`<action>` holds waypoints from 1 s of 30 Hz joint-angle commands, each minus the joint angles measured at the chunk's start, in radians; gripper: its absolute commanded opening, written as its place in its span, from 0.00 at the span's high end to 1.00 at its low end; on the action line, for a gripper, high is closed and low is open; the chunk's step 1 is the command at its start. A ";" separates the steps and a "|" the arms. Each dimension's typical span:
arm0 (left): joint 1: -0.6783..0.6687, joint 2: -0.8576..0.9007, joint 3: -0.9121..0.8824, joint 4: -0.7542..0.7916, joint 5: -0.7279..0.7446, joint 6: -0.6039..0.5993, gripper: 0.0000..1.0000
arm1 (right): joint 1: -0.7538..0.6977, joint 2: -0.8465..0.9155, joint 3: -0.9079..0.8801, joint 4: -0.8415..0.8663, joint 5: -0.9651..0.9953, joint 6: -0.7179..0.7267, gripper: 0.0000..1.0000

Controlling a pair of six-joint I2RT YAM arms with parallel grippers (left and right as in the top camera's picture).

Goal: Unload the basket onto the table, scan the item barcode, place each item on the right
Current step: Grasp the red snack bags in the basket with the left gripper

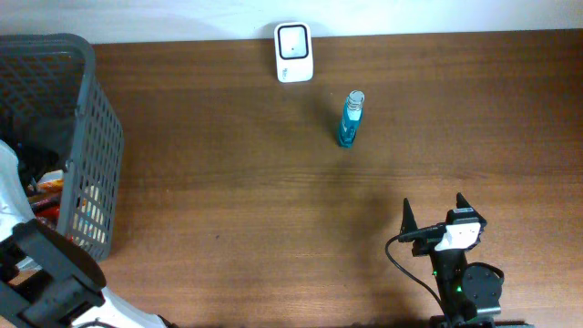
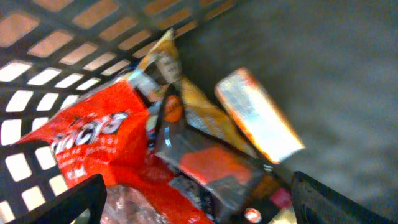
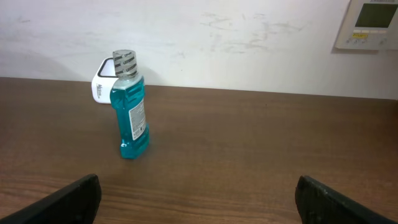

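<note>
Left hand (image 2: 198,205) hangs with its jaws wide and nothing between them, down inside the dark grey plastic mesh basket (image 1: 100,137) at the left edge of the brown wooden tabletop (image 1: 237,210). The right hand (image 1: 434,202) is equally wide and empty, near the front edge towards the right corner.

Nothing is held up to the white rounded-rectangle scanner with a dark window (image 1: 293,52), which stands at the middle of the far edge, so the scan itself looks undone. Which item is meant I cannot tell. The left hand's place over the basket suggests a packet from there: a pick, a carry across and a showing of the barcode would all be left. The other candidate, a blue liquid-filled plastic bottle with a clear ribbed cap (image 1: 351,118), stands upright near the scanner and in front of it, untouched by either hand.

The left wrist view shows the basket's load: a red crinkled snack bag (image 2: 93,143), a pale silver bar wrapper with orange edges (image 2: 258,115) and other packets piled against the mesh, blurred. Only the overhead view shows both arms and the whole layout. The right wrist view alone shows the bottle's white side label, with the scanner partly hidden behind it and a white wall panel with a small display (image 3: 372,23); no barcode is legible anywhere.
</note>
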 commanded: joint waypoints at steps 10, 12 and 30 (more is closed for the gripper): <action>0.030 -0.002 -0.166 0.038 -0.064 -0.094 0.08 | 0.006 -0.006 -0.008 -0.003 0.005 0.004 0.02; 0.037 -0.002 -0.193 0.056 -0.068 -0.112 0.08 | 0.006 -0.006 -0.008 -0.003 0.006 0.004 0.02; 0.112 -0.002 -0.208 0.081 -0.074 -0.200 0.01 | 0.006 -0.006 -0.008 -0.003 0.005 0.004 0.02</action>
